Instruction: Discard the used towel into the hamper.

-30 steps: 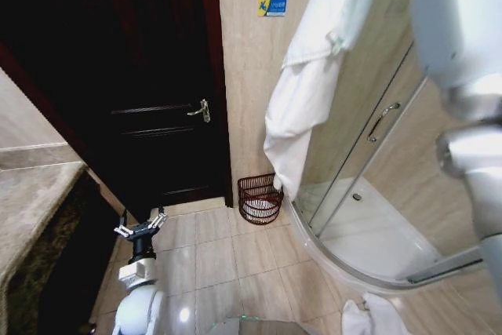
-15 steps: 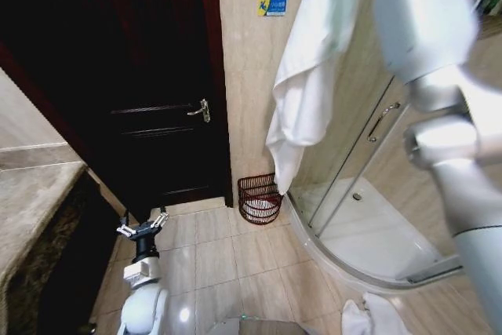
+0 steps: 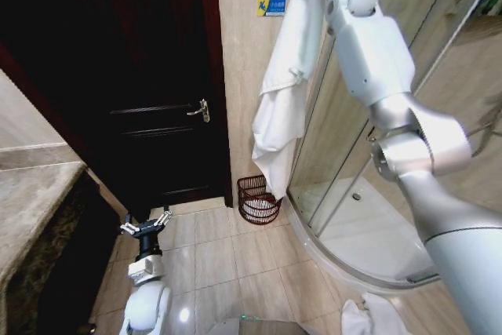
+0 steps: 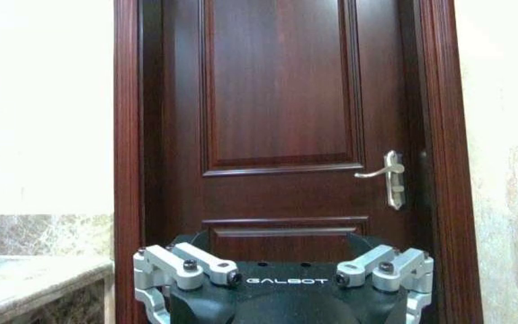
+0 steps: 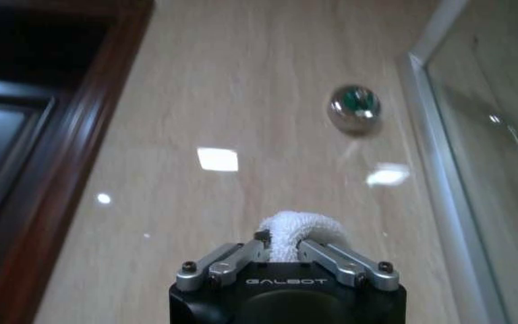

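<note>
Hanging from high up, a white towel [image 3: 284, 88] is gripped at its top end by the right gripper [image 5: 282, 255], whose fingers are clenched on a bunched fold of terry cloth. In the head view the point of grip is cut off by the upper edge, so only the raised right arm [image 3: 392, 107] and the cloth falling from it can be seen. The towel's long axis runs straight up and down, its lower tip pointing toward the floor and ending just above the hamper [image 3: 258, 198].

The hamper, a small round reddish-brown basket with horizontal ribs, stands upright on the tiled floor [image 3: 227, 264], open mouth facing up, against the beige wall between the dark wooden door [image 3: 157, 92] and the curved glass shower enclosure [image 3: 369, 194]. The towel's hanging corner covers part of the hamper's right rim, and what lies inside is too small to make out.

The left gripper [image 3: 146, 226] is held low over the floor tiles, well apart from the hamper, its fingers spread open and holding nothing; it faces the door and its silver handle [image 4: 385, 177]. A marble counter [image 3: 35, 202] runs along the robot's left. A second white cloth [image 3: 376, 315] lies on the floor by the shower's raised edge, partly cut off.
</note>
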{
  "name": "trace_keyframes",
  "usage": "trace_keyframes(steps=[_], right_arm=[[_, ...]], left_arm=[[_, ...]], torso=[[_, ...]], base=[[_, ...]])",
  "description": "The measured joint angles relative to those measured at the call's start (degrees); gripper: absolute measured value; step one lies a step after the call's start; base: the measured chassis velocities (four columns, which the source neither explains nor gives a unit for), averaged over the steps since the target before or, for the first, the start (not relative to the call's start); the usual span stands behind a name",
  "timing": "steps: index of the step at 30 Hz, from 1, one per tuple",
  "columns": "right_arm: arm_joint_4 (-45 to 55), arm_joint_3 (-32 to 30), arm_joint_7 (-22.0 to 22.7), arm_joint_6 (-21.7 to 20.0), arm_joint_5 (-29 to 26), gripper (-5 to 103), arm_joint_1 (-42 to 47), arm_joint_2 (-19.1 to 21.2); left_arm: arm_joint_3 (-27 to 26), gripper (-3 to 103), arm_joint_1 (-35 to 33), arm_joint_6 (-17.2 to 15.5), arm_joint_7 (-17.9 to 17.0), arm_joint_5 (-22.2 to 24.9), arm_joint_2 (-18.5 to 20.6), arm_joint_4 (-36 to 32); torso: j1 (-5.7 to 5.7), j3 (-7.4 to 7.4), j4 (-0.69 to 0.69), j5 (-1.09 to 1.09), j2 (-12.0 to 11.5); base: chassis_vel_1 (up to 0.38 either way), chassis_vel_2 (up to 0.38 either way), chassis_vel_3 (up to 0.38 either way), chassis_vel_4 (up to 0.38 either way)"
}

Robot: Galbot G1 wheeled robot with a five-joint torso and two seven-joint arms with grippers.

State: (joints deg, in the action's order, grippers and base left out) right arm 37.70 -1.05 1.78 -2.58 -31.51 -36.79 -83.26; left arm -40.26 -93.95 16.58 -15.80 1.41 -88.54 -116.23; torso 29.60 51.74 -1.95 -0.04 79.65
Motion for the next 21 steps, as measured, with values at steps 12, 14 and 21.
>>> trace_keyframes(steps=[12, 14, 21], right_arm=[[2.8, 0.3, -0.2, -1.0, 1.7, 4, 4.0, 0.0], [4.9, 0.6, -0.6, -0.5, 1.8, 4, 8.0, 2.2], [14.2, 0.5, -0.2, -0.3, 0.6, 4, 19.5, 7.7]], left_arm=[[-0.1, 100, -0.3, 1.5, -0.1, 0.2, -0.3, 0.9], [-0.1, 100, -0.4, 1.6, -0.1, 0.3, -0.4, 0.9], [0.5, 100, 0.3, 1.5, -0.1, -0.1, -1.0, 1.3]], torso=[[0.00, 0.01, -0.02, 0.01, 0.0], [0.00, 0.01, -0.01, 0.05, 0.0], [0.01, 0.03, 0.04, 0.08, 0.0]], base=[[0.000, 0.000, 0.000, 0.000], [0.000, 0.000, 0.000, 0.000], [0.000, 0.000, 0.000, 0.000]])
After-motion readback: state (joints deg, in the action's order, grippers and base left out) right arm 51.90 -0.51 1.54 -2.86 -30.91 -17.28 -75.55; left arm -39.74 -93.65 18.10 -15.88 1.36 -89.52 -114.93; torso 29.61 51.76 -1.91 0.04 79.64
